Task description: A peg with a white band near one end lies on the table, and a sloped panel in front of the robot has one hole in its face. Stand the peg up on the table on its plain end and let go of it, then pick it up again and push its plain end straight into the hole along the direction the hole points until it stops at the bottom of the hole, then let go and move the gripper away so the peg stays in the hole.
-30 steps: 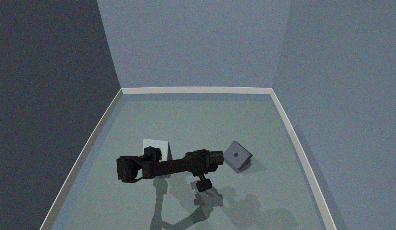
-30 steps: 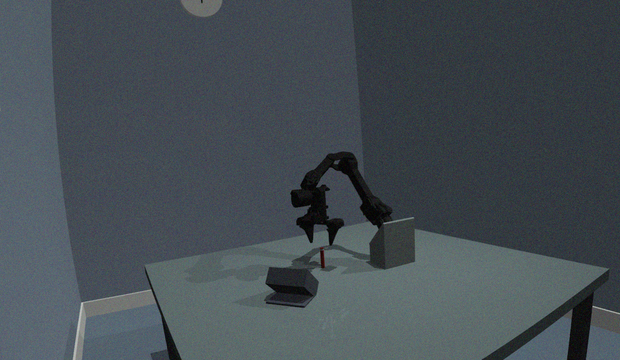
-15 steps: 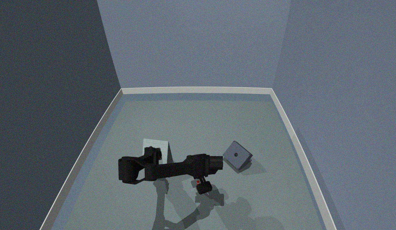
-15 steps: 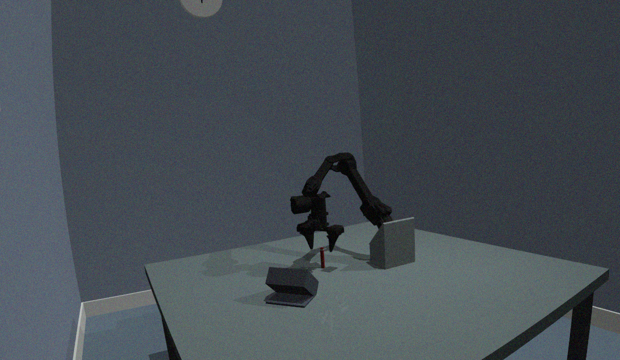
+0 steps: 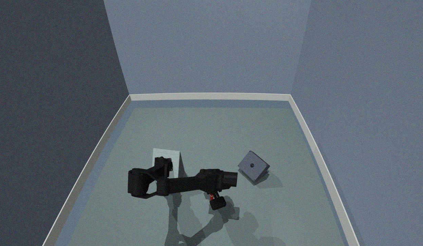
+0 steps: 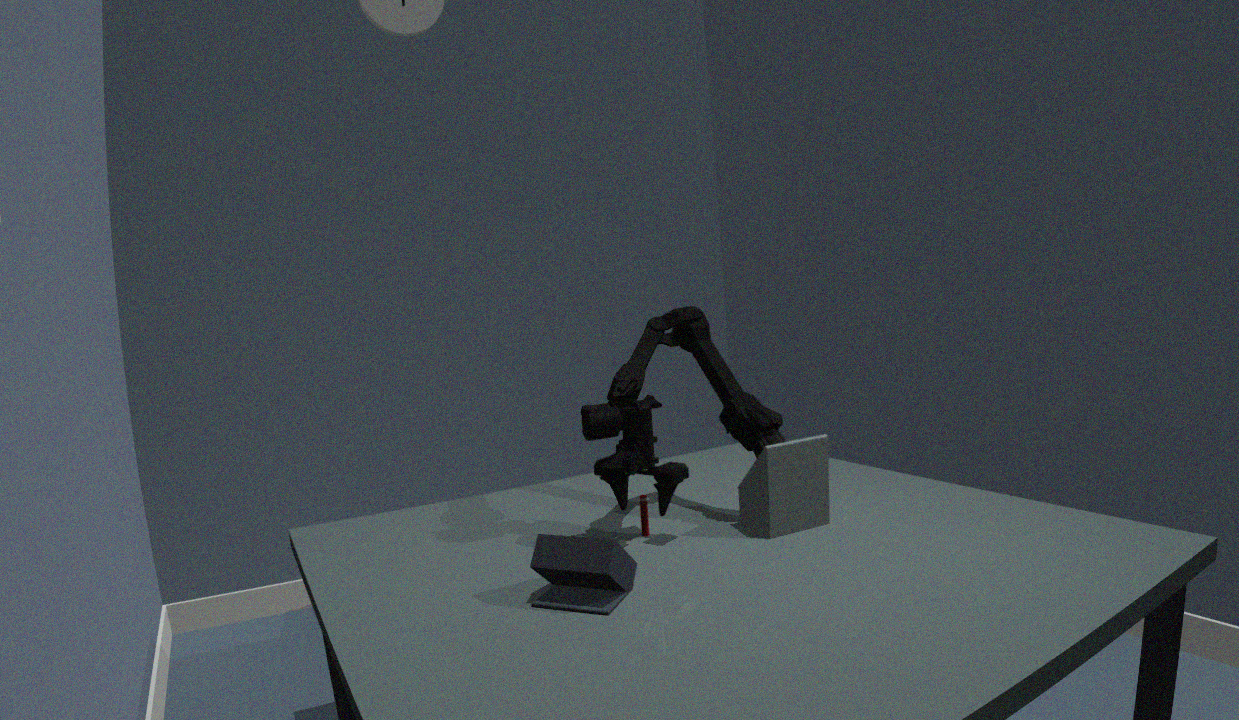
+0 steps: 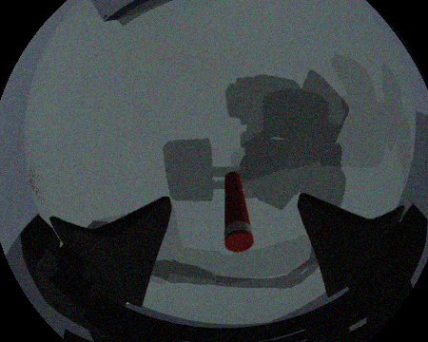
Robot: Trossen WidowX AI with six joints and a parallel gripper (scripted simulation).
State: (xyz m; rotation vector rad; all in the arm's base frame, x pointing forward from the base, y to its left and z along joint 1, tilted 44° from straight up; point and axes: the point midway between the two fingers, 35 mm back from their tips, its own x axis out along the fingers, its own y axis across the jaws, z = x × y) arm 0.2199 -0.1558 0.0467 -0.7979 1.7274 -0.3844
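"What sits nearest in the exterior view?"

"Left of the lower centre, a dark slate-grey, hard-edged block with a sloped panel [image 5: 244, 165] [image 6: 580, 555] [image 7: 124, 6] on a thin flat base. From the top view, right of centre, its smooth squarish face has one round dark hole [image 5: 252, 165] and small dots at the corners. The wrist view catches only its edge, at the upper left."

"And the peg?"

"Farther back, near the middle: a slim red cylindrical peg [image 5: 211, 197] [image 6: 644, 519] [image 7: 236, 204], upright on the dull grey-green, faintly speckled counter [image 5: 206, 128] [image 6: 874, 617] [image 7: 119, 119]. In the wrist view its pale band [image 7: 239, 226] circles it close to the round upper end. It's apart from the block, outside the hole."

"Is anything gripping it?"

"No. The black claw [image 5: 214, 196] [image 6: 643, 511] [image 7: 237, 203] is spread wide, its two tapering, pointed fingers on either side of the peg, with visible space on both sides in the wrist view. In the exterior view the tips point down around the peg's upper part."

"What about right of it?"

"A pale grey, flat-faced block [image 5: 166, 153] [image 6: 798, 488] with a slanted side. The jointed black arm [image 5: 185, 184] [image 6: 714, 368] arches up from behind it."

"Farthest off?"

"Matte blue-grey walls [image 5: 206, 45] [image 6: 408, 268], and at the top of the frame, left of centre, a pale round disc [image 6: 401, 16], cut off by the edge."
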